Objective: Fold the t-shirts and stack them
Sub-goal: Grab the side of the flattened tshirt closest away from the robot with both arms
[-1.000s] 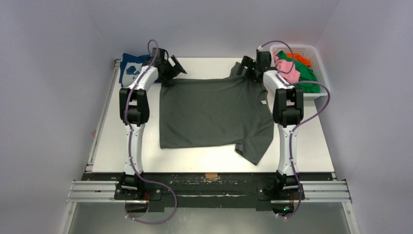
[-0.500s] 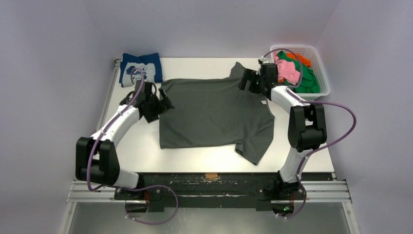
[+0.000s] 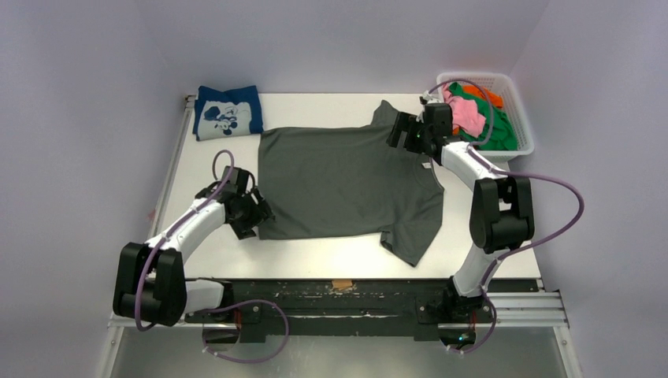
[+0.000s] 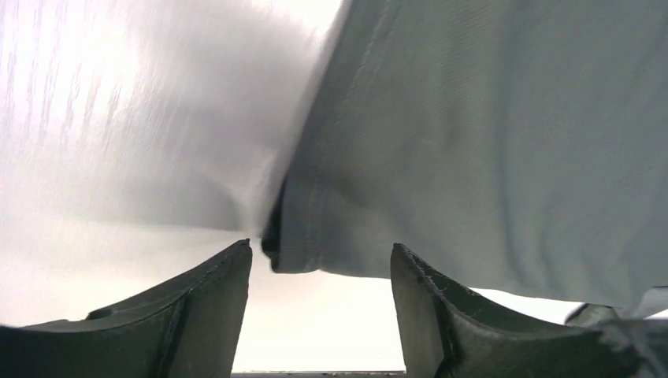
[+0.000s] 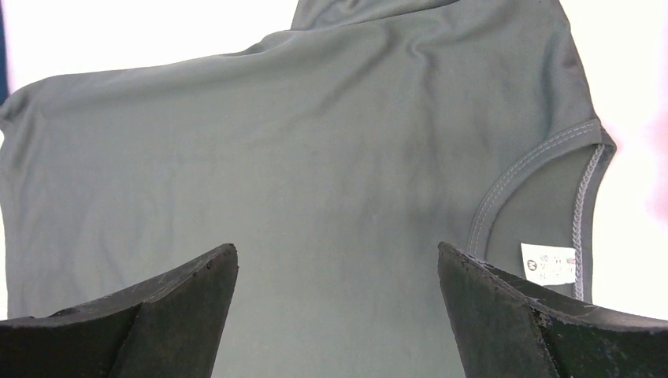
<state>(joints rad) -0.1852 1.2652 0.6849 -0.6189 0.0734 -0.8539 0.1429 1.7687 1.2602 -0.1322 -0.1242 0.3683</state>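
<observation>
One grey t-shirt (image 3: 346, 181) lies flat, one navy t-shirt (image 3: 228, 113) folded; left fingers (image 4: 197, 311) and right fingers (image 5: 157, 315) spread wide.

The plain dark grey cloth t-shirt (image 3: 346, 181) is seen as matt and finely knitted. The white tabletop (image 3: 315, 109) is rendered smooth and faintly glossy. The white mesh basket (image 3: 512, 98) at upper right is moulded plastic.
</observation>
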